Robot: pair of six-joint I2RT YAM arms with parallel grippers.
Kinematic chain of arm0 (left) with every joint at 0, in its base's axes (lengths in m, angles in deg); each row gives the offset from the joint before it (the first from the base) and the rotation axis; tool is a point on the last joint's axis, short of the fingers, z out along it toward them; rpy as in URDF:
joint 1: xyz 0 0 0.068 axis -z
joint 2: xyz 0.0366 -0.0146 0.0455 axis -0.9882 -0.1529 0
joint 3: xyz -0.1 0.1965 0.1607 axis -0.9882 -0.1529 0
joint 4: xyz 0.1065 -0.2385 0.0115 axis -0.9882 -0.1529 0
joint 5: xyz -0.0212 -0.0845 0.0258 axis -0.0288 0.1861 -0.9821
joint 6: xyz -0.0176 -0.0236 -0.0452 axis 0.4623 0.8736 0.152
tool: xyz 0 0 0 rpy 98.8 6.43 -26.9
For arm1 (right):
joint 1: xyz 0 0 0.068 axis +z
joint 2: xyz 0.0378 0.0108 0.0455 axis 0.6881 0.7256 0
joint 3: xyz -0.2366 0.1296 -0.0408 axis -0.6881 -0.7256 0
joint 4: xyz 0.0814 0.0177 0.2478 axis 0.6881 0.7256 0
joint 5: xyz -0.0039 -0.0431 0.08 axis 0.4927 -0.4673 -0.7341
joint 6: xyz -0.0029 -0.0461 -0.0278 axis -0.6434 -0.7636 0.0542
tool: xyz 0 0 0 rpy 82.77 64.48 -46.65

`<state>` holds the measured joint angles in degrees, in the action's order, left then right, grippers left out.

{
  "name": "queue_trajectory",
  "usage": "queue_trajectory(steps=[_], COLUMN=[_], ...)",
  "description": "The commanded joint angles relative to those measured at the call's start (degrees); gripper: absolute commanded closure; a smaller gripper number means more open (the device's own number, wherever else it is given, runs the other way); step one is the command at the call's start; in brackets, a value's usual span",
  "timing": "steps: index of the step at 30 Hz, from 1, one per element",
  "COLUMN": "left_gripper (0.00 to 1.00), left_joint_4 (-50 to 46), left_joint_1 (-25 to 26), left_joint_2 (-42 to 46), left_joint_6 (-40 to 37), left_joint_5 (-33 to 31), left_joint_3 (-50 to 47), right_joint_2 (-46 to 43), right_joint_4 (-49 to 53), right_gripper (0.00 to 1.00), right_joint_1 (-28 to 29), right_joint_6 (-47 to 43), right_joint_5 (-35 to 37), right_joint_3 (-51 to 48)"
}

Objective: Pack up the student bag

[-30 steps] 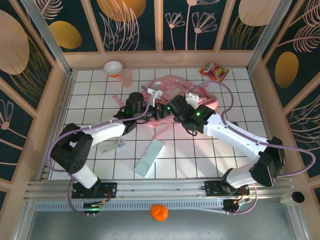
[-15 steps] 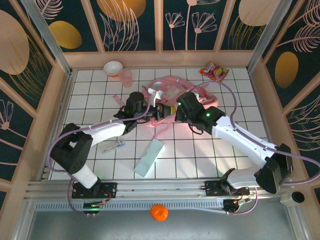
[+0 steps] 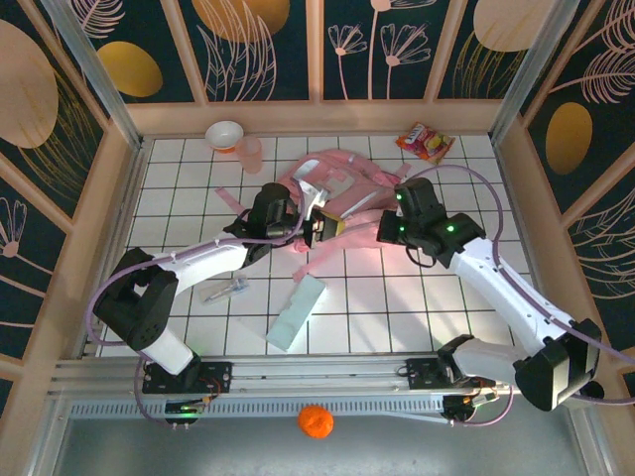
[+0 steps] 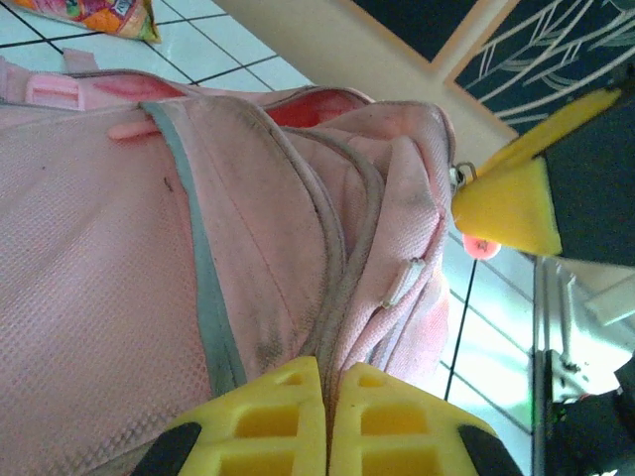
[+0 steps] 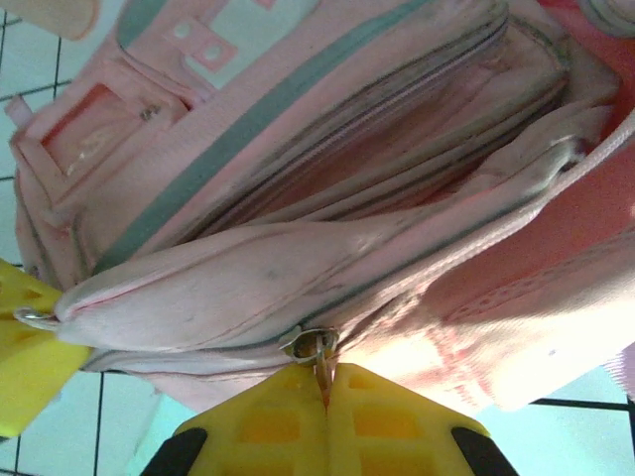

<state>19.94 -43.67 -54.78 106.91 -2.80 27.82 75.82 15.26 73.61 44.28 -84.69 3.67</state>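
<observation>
Left hand (image 4: 325, 397): fingers together, apparently pinching a seam of the pink backpack (image 3: 342, 183) as the anchor. The bag lies at the far middle of the table (image 3: 397, 307). Right hand (image 5: 325, 382): clamped on the zipper pull (image 5: 318, 347). Looks like pocket-opening. I'd drag along the zip track, low and steady, with the left hand holding tension so the fabric doesn't bunch and the pull doesn't slip out.

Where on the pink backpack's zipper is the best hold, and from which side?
The small metal zipper pull, sticking out of the seam on the lower edge of the backpack in the right wrist view. Probably best pinched on its flat faces from straight off that edge, as the right gripper has it.
</observation>
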Motion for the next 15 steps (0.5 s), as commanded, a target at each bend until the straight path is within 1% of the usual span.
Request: queue_trajectory(steps=[1, 3, 6, 9, 12, 13, 15], left_gripper=[1.00, 1.00, 1.00, 1.00, 1.00, 1.00, 1.00], left_joint_4=[-2.55, -2.70, -5.52, -8.63, -8.00, -7.60, -6.75], left_joint_1=[-1.07, -1.14, -1.12, -1.16, -1.11, -1.22, -1.93], left_joint_2=[2.34, 2.83, 2.82, 2.77, 3.31, 3.26, 2.48], left_joint_6=[-6.31, -10.92, -21.01, -33.68, -45.54, -48.76, -51.97], left_joint_5=[-2.45, -1.68, -2.34, -4.03, -3.89, -3.87, -3.87], left_joint_3=[0.94, 0.20, 0.37, 1.11, -0.35, -0.81, -1.28], right_joint_2=[-1.45, -1.53, -2.03, -1.79, -1.08, -0.89, -0.36], right_joint_4=[3.27, 1.35, -1.59, -3.75, -6.19, -7.88, -12.05], right_gripper=[1.00, 1.00, 1.00, 1.00, 1.00, 1.00, 1.00], right_joint_1=[-1.98, -1.48, 0.01, 2.10, 5.44, 6.66, 8.75], right_joint_6=[-2.08, -1.74, 0.40, 3.53, 6.53, 7.78, 9.94], right_joint_5=[-5.96, -10.19, -13.10, -13.40, -13.29, -13.39, -14.11], right_joint_3=[-2.54, -4.18, -6.68, -8.70, -10.44, -11.11, -12.56])
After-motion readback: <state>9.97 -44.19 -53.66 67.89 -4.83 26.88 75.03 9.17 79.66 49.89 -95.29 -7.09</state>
